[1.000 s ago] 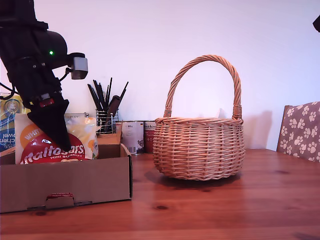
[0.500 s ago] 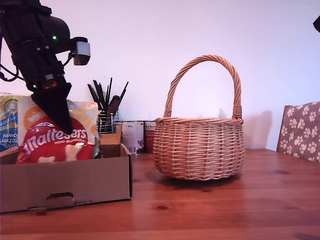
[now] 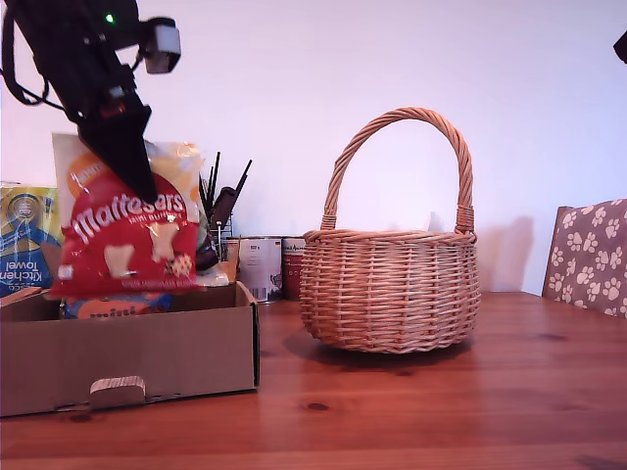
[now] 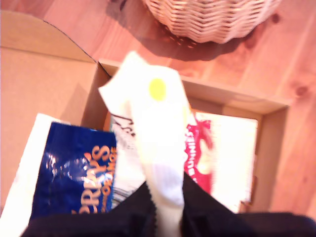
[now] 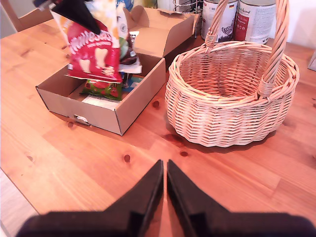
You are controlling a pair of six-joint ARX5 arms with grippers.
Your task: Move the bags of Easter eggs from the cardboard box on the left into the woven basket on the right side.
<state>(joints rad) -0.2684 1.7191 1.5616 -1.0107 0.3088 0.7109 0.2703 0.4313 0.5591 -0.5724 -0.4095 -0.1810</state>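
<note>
My first gripper (image 3: 132,162) has pulled the red Maltesers Mini Bunnies bag (image 3: 127,235) up — a moment ago the bag sat low in the cardboard box (image 3: 127,352), and now it hangs almost clear above it. The jaws are pinched shut on the top edge of the bag; the first wrist view shows the pale edge of the bag (image 4: 160,143) squeezed between them. This means the lift is nearly done, and I think the next move is to carry the bag across to the woven basket (image 3: 390,284).

The basket stands on the wooden table (image 3: 441,411) beside the box, toward the exterior view's right, and it looks empty inside. More bags wait in the box — a blue Terry's Orange bag (image 4: 81,173) lies below the held one.

My second gripper (image 5: 164,185) hovers over bare table near the basket, with its jaws almost closed and holding nothing
</note>
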